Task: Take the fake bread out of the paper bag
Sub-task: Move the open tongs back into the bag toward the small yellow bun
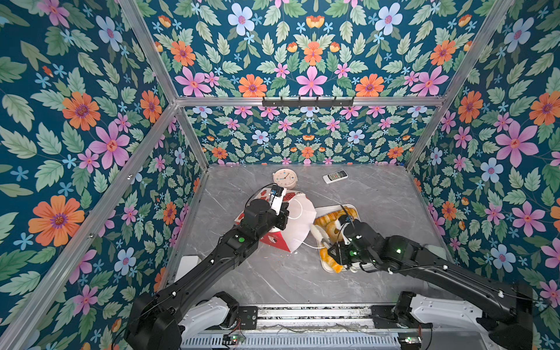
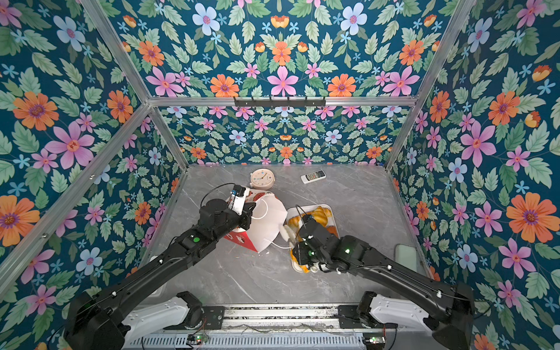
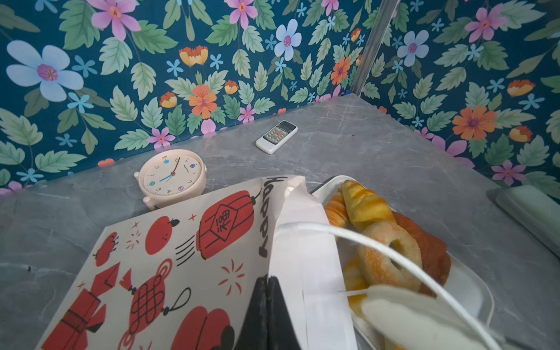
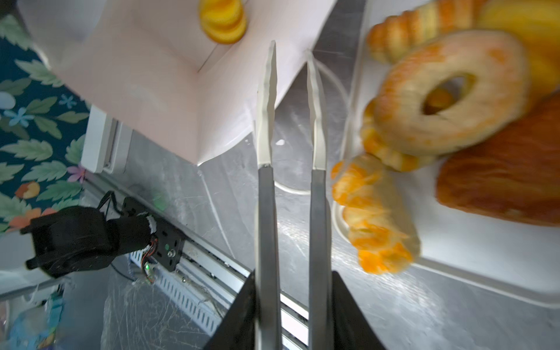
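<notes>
The paper bag [image 1: 298,225] [image 3: 181,257] lies tipped on its side with its mouth toward the white tray [image 1: 330,208] [image 4: 485,257]. My left gripper [image 3: 268,280] is shut on the bag's upper edge by a cord handle. The fake bread on the tray includes a ring doughnut [image 4: 448,91] [image 3: 391,257], croissants [image 4: 375,212] [image 3: 363,203] and a brown loaf [image 4: 500,181]. One yellow piece [image 4: 222,21] still sits inside the bag. My right gripper [image 4: 292,275] is shut on metal tongs [image 4: 268,100]. The tongs' white tips stand slightly apart and empty between bag mouth and tray.
A round clock [image 1: 285,178] and a remote control [image 1: 335,176] lie near the back wall. A pale green flat object [image 2: 407,257] rests by the right wall. A white object [image 1: 188,263] sits at the left edge under my left arm.
</notes>
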You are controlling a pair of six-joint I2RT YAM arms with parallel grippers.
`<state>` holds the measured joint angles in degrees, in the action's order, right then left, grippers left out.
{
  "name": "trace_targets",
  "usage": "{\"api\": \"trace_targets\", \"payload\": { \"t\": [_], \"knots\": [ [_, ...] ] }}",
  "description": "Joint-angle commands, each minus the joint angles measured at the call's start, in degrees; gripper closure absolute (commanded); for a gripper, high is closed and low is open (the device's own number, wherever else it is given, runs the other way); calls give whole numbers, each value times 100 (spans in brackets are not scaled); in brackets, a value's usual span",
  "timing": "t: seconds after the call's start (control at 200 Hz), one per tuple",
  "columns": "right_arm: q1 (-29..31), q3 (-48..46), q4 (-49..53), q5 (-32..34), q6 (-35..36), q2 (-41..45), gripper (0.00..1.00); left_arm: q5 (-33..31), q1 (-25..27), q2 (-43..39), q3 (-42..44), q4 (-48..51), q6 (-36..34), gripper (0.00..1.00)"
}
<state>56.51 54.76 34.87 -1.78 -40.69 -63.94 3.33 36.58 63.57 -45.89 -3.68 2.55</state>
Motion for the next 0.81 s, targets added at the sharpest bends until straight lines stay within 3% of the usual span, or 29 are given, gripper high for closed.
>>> {"api": "trace_targets", "payload": {
  "t": [0.0, 0.23, 0.49, 0.8],
  "knots": [
    [118, 122, -1141, -314, 105, -414, 65, 176, -10, 171, -169, 66, -613, 100],
    [224, 140, -1732, -649, 32, -1101, 65, 161, -11, 10, -10, 313, -969, 100],
    [419, -92, -2102, -1034, -133, -1548, 66, 196, -2, -929, 577, 454, -1002, 100],
    [422, -199, -2350, -417, -189, -1392, 66, 186, -2, -1506, 1143, 312, -885, 100]
  ]
}}
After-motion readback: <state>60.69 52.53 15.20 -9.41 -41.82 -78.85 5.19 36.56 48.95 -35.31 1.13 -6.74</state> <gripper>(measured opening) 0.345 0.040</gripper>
